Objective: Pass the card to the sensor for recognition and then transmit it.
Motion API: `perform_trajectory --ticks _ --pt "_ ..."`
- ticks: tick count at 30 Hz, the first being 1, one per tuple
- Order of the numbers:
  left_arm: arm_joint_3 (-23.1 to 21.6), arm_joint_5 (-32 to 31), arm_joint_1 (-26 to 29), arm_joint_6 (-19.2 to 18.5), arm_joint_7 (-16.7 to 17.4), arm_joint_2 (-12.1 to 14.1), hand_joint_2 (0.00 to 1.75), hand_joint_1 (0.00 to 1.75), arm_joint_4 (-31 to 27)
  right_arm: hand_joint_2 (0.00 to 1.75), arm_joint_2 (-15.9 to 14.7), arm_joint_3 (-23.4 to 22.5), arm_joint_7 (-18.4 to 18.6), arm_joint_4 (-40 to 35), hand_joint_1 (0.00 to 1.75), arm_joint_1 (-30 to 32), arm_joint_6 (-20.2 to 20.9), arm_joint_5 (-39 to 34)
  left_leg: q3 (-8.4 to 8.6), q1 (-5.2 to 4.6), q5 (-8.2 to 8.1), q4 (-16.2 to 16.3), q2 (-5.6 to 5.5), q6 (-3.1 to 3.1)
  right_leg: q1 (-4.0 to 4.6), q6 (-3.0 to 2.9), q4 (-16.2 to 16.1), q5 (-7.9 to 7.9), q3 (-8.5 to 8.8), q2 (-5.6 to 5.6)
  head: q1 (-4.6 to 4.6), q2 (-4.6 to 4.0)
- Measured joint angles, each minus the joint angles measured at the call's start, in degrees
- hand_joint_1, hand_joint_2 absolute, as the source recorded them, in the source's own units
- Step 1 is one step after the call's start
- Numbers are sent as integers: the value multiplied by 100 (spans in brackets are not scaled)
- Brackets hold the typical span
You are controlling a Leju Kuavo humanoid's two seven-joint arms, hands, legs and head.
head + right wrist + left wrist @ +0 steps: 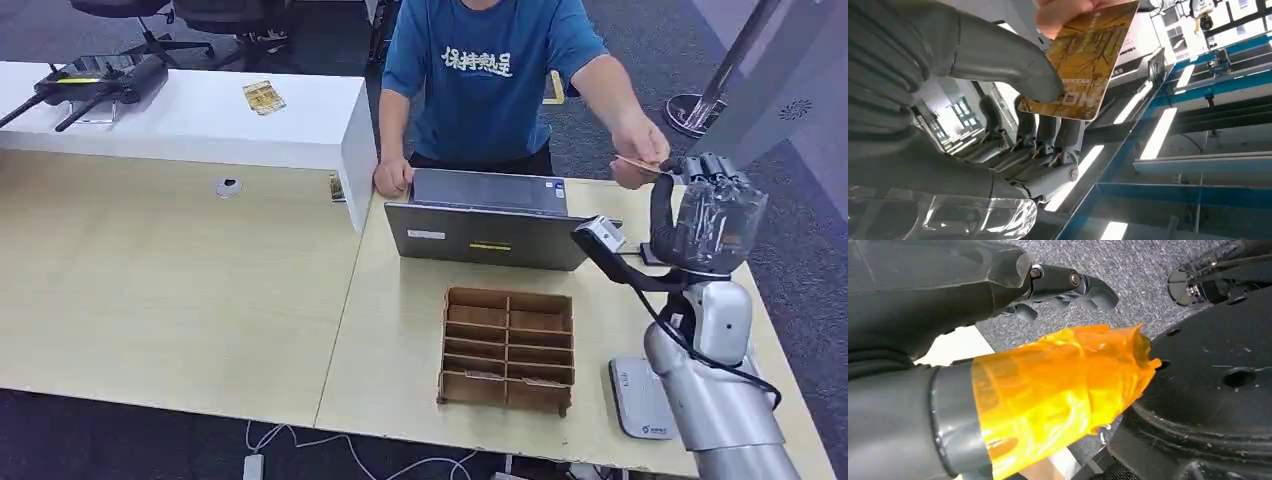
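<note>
A gold card (pixel 1083 65) with a tree pattern is pinched between the thumb (pixel 998 55) and the darker fingers of my right hand (pixel 1013 125). A person's fingers (pixel 1063 12) grip the card's other end. In the head view my right hand (pixel 715 215) is raised above the table's far right, meeting the person's hand (pixel 640 150), and the card (pixel 637 163) shows edge-on between them. A white flat sensor (pixel 640 398) lies on the table beside my right forearm. My left hand (pixel 1038 370), its thumb wrapped in orange tape, hangs low and holds nothing.
An open grey laptop (pixel 490 215) lies in front of the person in the blue shirt. A brown cardboard divider box (pixel 508 348) stands mid-table, left of the sensor. Another gold card (pixel 263 97) and black devices (pixel 100 82) lie on the white counter at far left.
</note>
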Motion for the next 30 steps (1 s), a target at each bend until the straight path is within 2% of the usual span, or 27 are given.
perform_trajectory --ticks 14,22,26,30 --pt "55 -11 18 -7 -7 4 0 0 0 175 -15 -57 -81 44 175 45 -15 -122 0 1 0 0 0 0 0 0 0 0 -1 0 0 0" --pt "138 -42 20 -2 -9 4 0 0 0 175 -15 -136 -133 46 175 55 17 -593 0 0 0 0 0 0 0 0 0 0 -1 0 0 0" --pt "144 -37 22 11 -9 -4 0 0 0 175 -15 -252 -212 44 175 79 4 -1096 -1 0 0 0 -2 0 0 0 0 0 -1 -4 0 0" --pt "208 33 54 123 -9 -81 0 0 0 175 -9 -538 -568 -210 175 317 -35 -2162 -7 -1 0 0 -6 1 0 1 0 -1 -1 -10 -2 0"
